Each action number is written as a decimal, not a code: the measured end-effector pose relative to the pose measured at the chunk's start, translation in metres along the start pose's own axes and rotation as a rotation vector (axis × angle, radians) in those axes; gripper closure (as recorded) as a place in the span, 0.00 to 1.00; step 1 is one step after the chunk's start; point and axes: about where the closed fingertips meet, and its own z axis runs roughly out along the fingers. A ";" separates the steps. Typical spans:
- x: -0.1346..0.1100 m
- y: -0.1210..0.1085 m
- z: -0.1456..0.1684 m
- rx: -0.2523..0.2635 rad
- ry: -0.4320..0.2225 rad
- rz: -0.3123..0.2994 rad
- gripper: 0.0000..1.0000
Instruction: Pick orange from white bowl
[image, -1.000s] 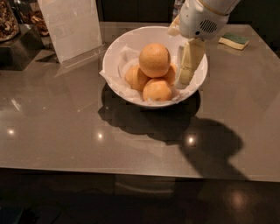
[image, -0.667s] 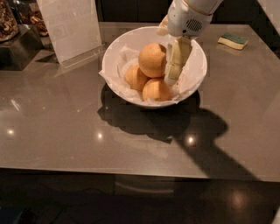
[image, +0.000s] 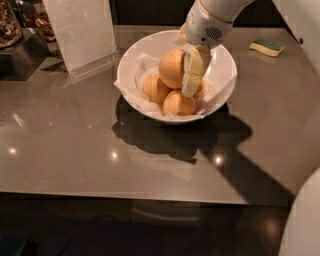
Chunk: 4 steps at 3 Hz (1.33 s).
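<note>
The orange (image: 171, 67) is the largest, pale fruit and rests on top of the pile in the white bowl (image: 131, 56), which is lined with crumpled white paper. Smaller, deeper-orange fruits lie under it at the left (image: 155, 89) and front (image: 178, 104); a third is mostly hidden at the right. My gripper (image: 193, 70) reaches down into the bowl from the upper right. It is pressed against the right side of the orange. Its far finger shows above and behind the fruit.
A clear sign holder (image: 82, 30) stands behind and left of the bowl. A dark container (image: 12, 30) sits at the far left. A green and yellow sponge (image: 267, 46) lies at the back right. The table's front edge (image: 150, 195) runs below.
My gripper has moved left and down inside the bowl, from the bowl's right wall to right against the orange. The fruits and the bowl have not moved.
</note>
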 end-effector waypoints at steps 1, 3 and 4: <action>0.005 -0.003 0.015 -0.024 -0.015 0.026 0.00; 0.004 -0.005 0.016 -0.018 -0.018 0.025 0.19; 0.004 -0.005 0.016 -0.018 -0.018 0.025 0.42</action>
